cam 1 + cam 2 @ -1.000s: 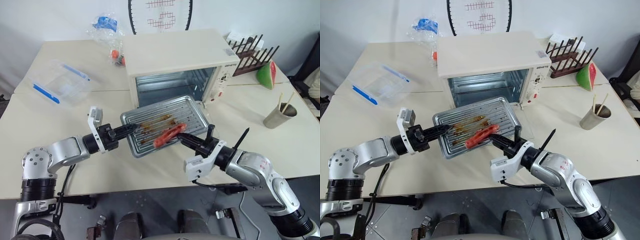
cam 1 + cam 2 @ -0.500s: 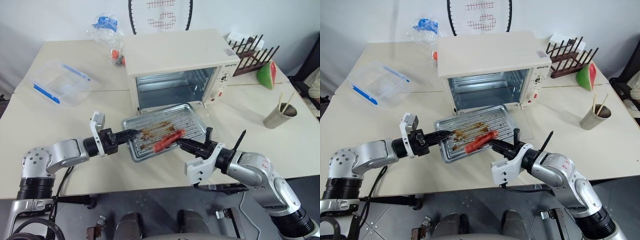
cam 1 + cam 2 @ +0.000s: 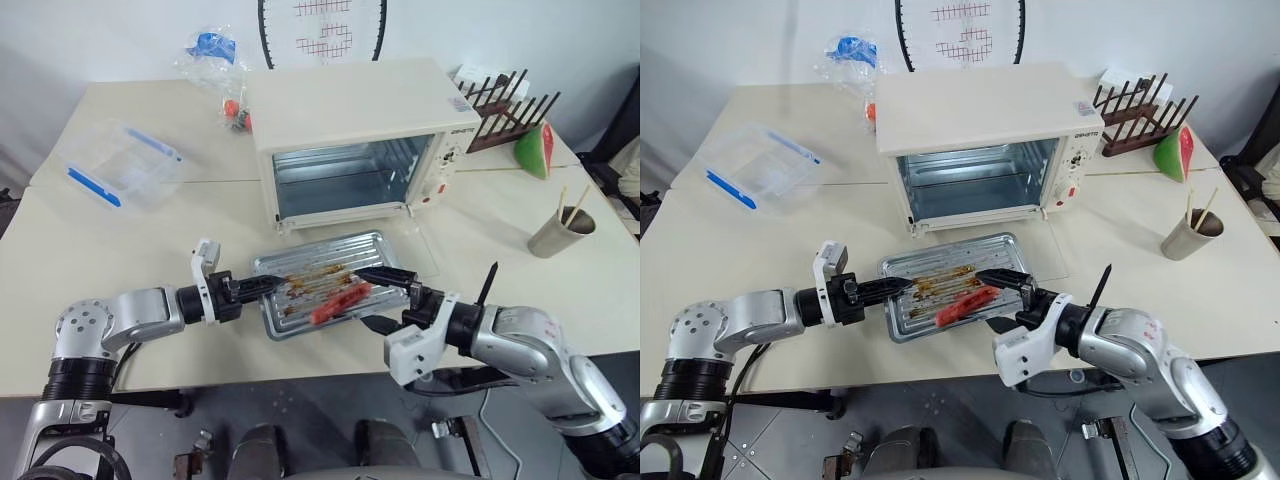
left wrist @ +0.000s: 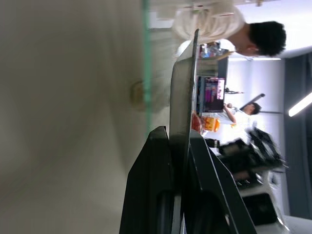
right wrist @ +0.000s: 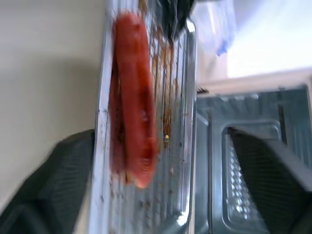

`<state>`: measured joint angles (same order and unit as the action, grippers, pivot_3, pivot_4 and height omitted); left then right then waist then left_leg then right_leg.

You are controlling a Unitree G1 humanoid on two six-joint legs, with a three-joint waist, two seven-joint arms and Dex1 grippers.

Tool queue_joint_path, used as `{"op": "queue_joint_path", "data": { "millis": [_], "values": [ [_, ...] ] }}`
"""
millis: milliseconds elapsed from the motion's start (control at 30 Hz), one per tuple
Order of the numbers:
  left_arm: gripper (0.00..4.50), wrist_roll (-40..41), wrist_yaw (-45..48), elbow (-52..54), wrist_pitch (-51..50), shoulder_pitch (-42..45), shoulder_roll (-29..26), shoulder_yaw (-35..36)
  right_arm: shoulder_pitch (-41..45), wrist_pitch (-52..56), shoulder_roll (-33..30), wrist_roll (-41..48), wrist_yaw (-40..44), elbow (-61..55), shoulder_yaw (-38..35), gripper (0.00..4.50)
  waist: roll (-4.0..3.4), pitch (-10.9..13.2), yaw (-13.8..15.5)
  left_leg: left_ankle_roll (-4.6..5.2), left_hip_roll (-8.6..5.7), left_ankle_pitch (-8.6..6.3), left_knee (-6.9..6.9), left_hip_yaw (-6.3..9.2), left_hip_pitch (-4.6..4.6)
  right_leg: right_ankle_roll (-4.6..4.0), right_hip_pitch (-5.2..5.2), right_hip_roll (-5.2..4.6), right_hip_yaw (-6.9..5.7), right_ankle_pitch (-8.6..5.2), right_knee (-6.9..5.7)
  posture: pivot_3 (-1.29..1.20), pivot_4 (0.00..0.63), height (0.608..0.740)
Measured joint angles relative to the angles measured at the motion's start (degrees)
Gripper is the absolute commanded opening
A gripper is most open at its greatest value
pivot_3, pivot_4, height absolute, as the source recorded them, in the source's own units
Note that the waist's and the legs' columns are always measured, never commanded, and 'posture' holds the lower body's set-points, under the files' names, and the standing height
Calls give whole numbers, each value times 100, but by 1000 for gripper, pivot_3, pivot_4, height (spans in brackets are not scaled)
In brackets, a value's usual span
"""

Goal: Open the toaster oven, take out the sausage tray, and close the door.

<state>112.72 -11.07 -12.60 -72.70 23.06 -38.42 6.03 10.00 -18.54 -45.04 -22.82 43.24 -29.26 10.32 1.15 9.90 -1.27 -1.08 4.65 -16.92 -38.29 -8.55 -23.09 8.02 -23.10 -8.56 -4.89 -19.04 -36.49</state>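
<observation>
The cream toaster oven (image 3: 350,110) stands open, its glass door (image 3: 425,255) folded flat onto the table in front of it. The silver sausage tray (image 3: 340,245) sits low just in front of the oven, with a red sausage (image 3: 340,298) and brown bits in it. My left gripper (image 3: 268,285) is shut on the tray's left rim; the left wrist view shows both fingers (image 4: 151,190) pinching the metal edge. At the tray's right end my right gripper (image 3: 360,297) is open, one finger (image 5: 273,170) on each side of the tray, not pinching it.
A clear plastic box with blue clips (image 3: 120,165) lies at the left. A cup with chopsticks (image 3: 560,232), a wooden rack (image 3: 505,105) and a watermelon slice (image 3: 533,150) are at the right. A plastic bag (image 3: 210,55) lies to the left of the oven. A person (image 4: 219,24) is in the background.
The tray has come down from a tilted, lifted pose to lie low and level before the oven. My right gripper has opened and let go of the tray's right end.
</observation>
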Motion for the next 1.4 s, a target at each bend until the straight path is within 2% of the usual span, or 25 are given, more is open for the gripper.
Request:
{"op": "queue_joint_path", "data": {
  "millis": [333,500,800,833,867,1033,1233,1400],
  "values": [
    [0,-34,316,-16,-234,-577,18,658,207,1417,-612,2189,1149,33,-832,4463,0,0,-7,1,0,0,3,1,6,-1,7,0,-1,0,3,0,150,740],
    [0,-51,634,215,-255,-996,121,1170,198,1868,-806,2641,1434,582,-1117,4463,0,0,-3,3,-1,-2,0,-1,6,-1,12,-1,-1,0,9,0,150,740],
    [0,-56,884,878,-161,-1846,242,1896,558,1726,-884,2607,1537,2409,-1277,4463,-2,1,-13,3,1,-2,2,-1,16,-2,20,-1,-1,-1,9,0,150,740],
    [0,-56,931,970,-134,-1965,278,2012,672,1595,-884,2553,1537,2672,-1257,4050,-2,1,-18,3,1,-2,2,-2,16,-2,20,-1,0,-1,10,0,150,740],
    [0,-56,986,985,-125,-2033,317,2100,726,1519,-884,2503,1531,2864,-1258,3919,-2,1,-22,3,0,-2,3,-4,17,-2,20,-1,1,-1,12,0,150,740],
    [0,-57,1111,1253,-10,-2658,405,2498,1040,972,-852,2261,1565,3893,-974,2166,-2,1,-29,3,1,-2,3,-4,18,-2,21,-2,2,-1,13,0,150,740],
    [0,-60,1166,1971,404,-3731,777,3085,1650,249,-407,2065,1625,5329,-573,66,-2,1,-51,0,5,-4,9,-7,50,-7,51,0,3,-4,29,0,150,740],
    [0,-57,1260,2623,805,-4434,1121,3255,1968,-23,30,2202,1735,5915,-546,25,0,0,-42,-4,6,-9,11,-6,74,-9,76,0,6,-5,53,0,150,740]
  ]
}}
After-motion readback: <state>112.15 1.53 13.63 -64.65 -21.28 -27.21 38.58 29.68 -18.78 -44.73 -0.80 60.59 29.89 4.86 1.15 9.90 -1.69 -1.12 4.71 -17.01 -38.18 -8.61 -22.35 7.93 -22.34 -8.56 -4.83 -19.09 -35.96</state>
